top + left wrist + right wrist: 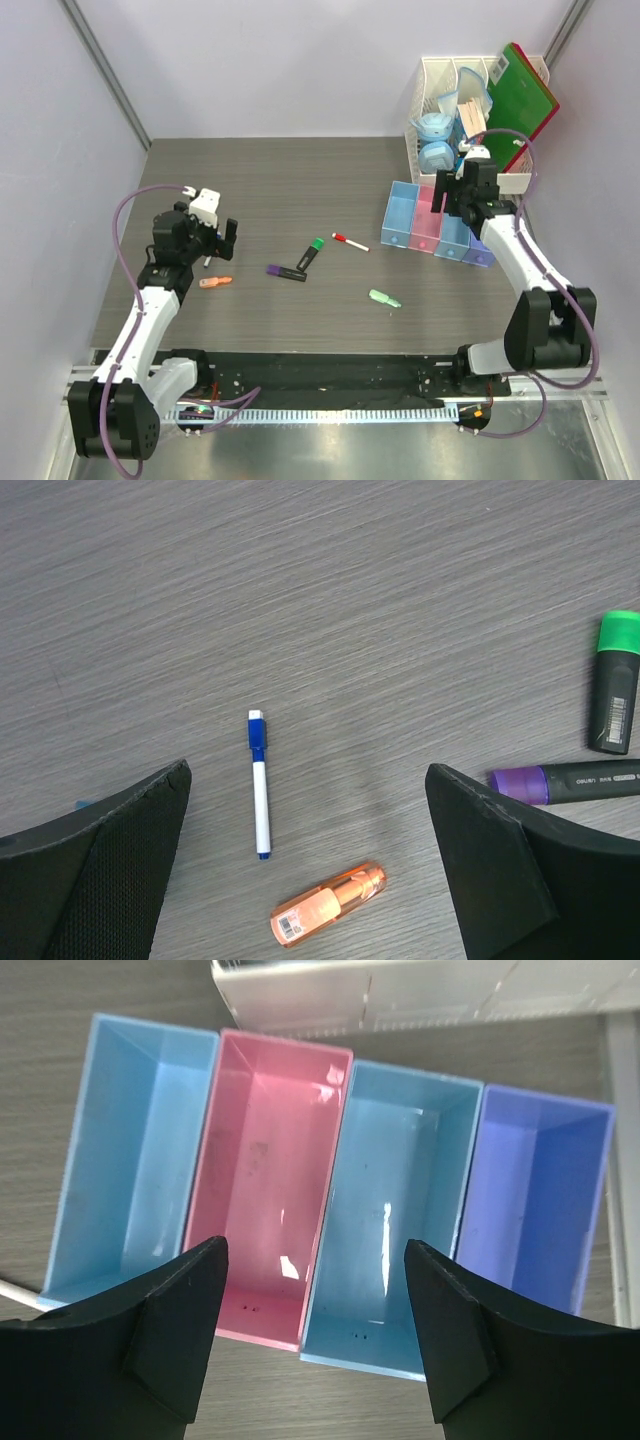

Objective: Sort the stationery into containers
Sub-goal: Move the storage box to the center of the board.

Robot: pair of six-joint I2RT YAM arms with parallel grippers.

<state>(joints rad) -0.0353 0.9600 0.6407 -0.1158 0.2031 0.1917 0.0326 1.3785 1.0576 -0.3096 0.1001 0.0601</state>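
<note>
Four bins (265,1160) all look empty from the right wrist cam, so the sorting looks barely begun imo. Right gripper (315,1248) hangs over them, jaws spread, nothing in it. Left gripper (308,773) is wide open too, above a thin blue-capped pen (260,800) with an orange piece (328,903) just beside its lower end. Purple marker (570,780) and green marker (614,680) lie off to one side; the red-capped pen (350,242) lies close beside the leftmost bin, and the mint piece (385,298) sits farther off. Likely next grab is the blue-capped pen: the jaws straddle its barrel, so drop straight down, get the tips right onto the table since it lies flat, close slowly, don't nudge the orange piece. Table (280,190) is dark grey woodgrain, probably a bit slick; pale lilac walls (300,60) around, white rack (440,75) behind the bins
</note>
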